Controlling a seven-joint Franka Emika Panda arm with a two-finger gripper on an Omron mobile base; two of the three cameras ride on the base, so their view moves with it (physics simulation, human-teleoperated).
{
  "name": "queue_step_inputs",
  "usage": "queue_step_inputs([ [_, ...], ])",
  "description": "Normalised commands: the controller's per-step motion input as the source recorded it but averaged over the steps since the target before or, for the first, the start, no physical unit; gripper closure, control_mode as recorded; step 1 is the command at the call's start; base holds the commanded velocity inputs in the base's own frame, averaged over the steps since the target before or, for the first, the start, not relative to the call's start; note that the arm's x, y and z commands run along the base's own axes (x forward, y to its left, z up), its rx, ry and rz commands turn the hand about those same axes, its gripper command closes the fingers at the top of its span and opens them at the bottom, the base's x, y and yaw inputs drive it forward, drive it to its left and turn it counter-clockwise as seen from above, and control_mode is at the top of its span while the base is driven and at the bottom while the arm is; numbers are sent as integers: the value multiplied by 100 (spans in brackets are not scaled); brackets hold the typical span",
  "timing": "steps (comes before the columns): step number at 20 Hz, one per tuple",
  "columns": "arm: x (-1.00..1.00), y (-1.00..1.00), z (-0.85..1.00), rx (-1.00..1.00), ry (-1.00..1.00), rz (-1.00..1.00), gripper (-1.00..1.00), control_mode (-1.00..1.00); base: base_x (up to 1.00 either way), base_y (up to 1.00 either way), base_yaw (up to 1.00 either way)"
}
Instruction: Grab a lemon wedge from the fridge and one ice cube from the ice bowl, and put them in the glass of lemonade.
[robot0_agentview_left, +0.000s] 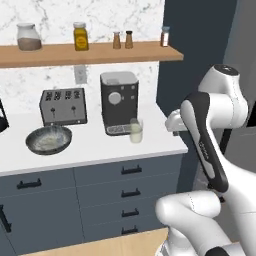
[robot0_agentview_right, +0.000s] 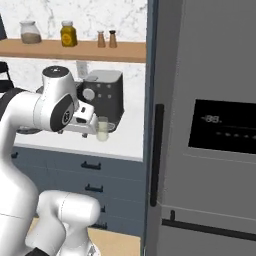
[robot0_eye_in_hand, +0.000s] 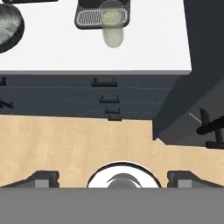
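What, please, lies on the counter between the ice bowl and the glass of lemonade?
Bare white counter lies between the ice bowl and the glass, in the left base view.

My arm (robot0_agentview_left: 215, 150) is mostly glossy white, built of rounded, bulbous segments that look like smooth moulded shells. A dark charcoal band runs the length of the forearm link (robot0_agentview_left: 202, 135), with faint small lettering printed on it that I can't read. The top joint cap (robot0_agentview_left: 226, 70) is a flat dark grey disc set into the white housing. From my right base camera, the wrist joint (robot0_agentview_right: 59, 112) shows a round grey face with a small pale mark at its centre. The pincer (robot0_eye_in_hand: 113, 177) has two small dark grey finger tips (robot0_eye_in_hand: 41, 178), blocky and angular, standing wide apart.
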Motion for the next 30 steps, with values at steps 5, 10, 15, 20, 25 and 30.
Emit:
queue_step_inputs([
  [5, 0, 0, 0, 0, 0, 0, -100, 100, 71, 97, 0],
  [10, 0, 0, 0, 0, 0, 0, -100, 100, 84, 75, -6],
  [15, 10, 0, -6, 0, 3, 0, -100, -100, 20, 8, 0],
  [20, 79, 45, -41, -4, 23, 0, -100, -100, 0, 0, 0],
  [25, 86, 64, -60, 1, 8, 2, -100, -100, 0, 0, 0],
  [30, 9, 0, -67, 0, 1, 8, -100, -100, 0, 0, 0],
])
